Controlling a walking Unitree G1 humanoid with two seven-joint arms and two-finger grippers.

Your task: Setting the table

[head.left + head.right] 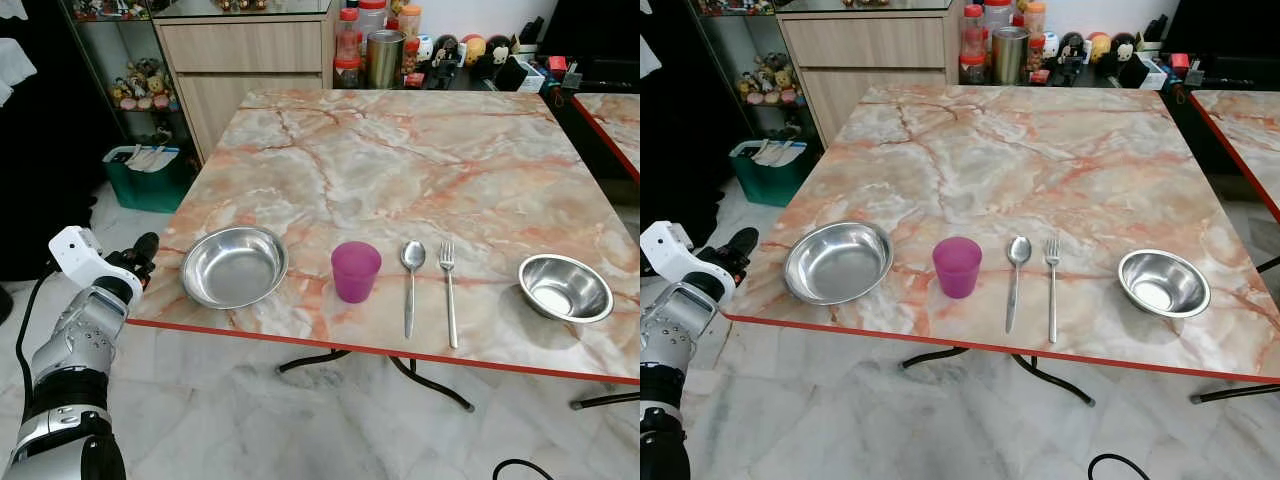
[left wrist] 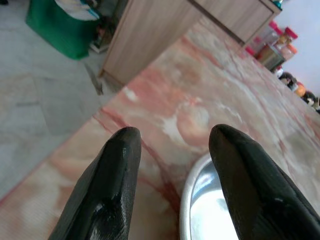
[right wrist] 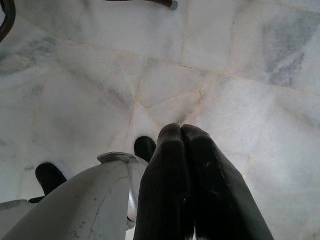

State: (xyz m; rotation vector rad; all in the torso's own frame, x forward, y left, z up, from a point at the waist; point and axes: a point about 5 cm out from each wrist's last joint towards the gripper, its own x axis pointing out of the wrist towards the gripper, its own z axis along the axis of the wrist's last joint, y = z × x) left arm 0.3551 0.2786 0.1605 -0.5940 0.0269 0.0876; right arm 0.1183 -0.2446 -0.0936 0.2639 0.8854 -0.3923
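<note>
1. Left eye view: nearest, at the lower left, the silver left arm raised beside the table's left near corner, with the left gripper just off the red edge, level with the large bowl.
2. In the left wrist view, left gripper released, two black fingers spread apart with nothing between them, aimed over the table edge toward the large bowl's rim.
3. In the right wrist view, right gripper clenched, fingers pressed together and empty, hanging over the pale marble floor beside the robot's grey leg.
4. Along the near edge of the marble table, in a row from left to right: large steel bowl, purple cup, spoon, fork, small steel bowl.
5. Both bowls upright and empty; cup upright, just right of the large bowl, not touching it.
6. Spoon and fork side by side, handles toward the near edge, close together but apart; small bowl well apart from them, near the right edge.
7. Beyond the far edge, a wooden cabinet, a metal canister among red-lidded jars, and small figurines.
8. Far left on the floor, a green bin beside a glass shelf of toys.
</note>
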